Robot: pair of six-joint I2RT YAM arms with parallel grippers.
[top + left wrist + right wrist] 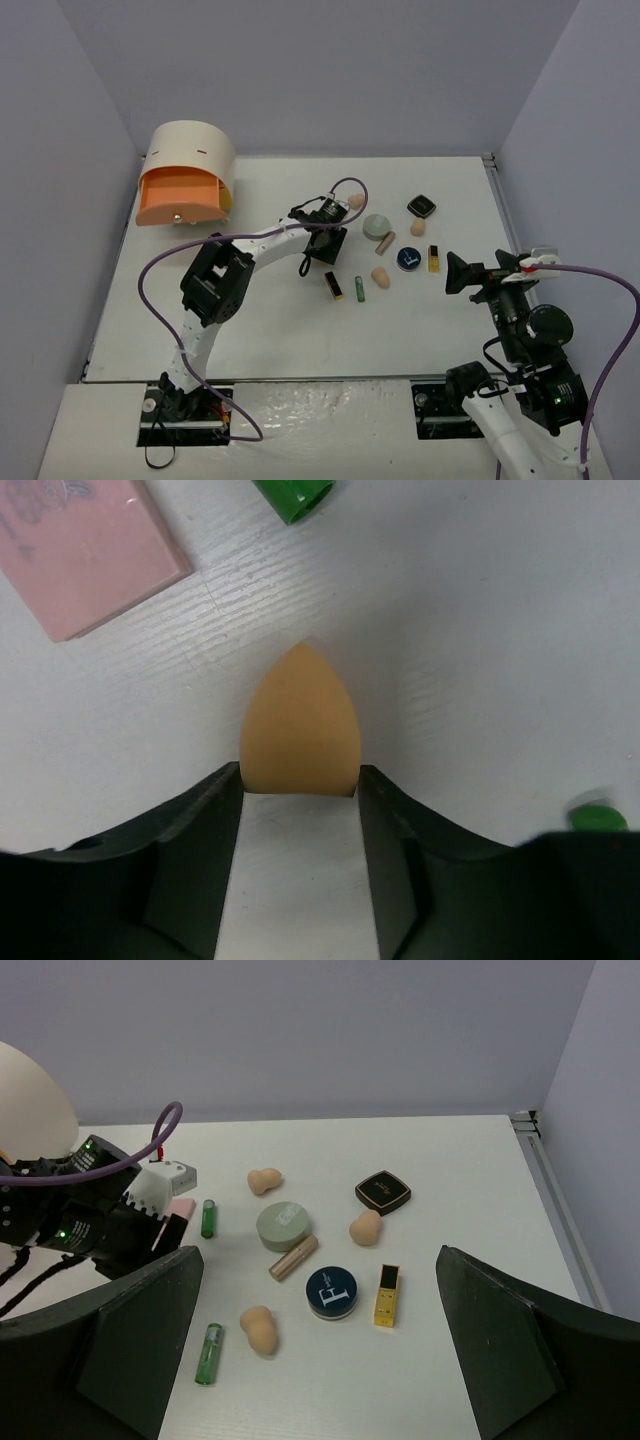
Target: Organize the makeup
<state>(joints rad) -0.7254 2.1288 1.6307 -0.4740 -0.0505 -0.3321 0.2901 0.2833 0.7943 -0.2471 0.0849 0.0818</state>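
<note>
Peach sponge (300, 720) sitting pinched in left gripper (300, 780) — right gripper (316, 1260) idling wide; other makeup (332, 1292) lying unsorted.

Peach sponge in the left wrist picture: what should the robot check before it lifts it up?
1. The peach sponge sits between the left gripper jaws: ok.
2. The jaws touch both its sides: ok.
3. The pink compact and the green tube lie apart from it: ok.
4. The orange drawer stands open: ok.
5. The right gripper is open and off to the side: ok.
6. The squeeze is firm enough to lift: cannot tell.
</note>
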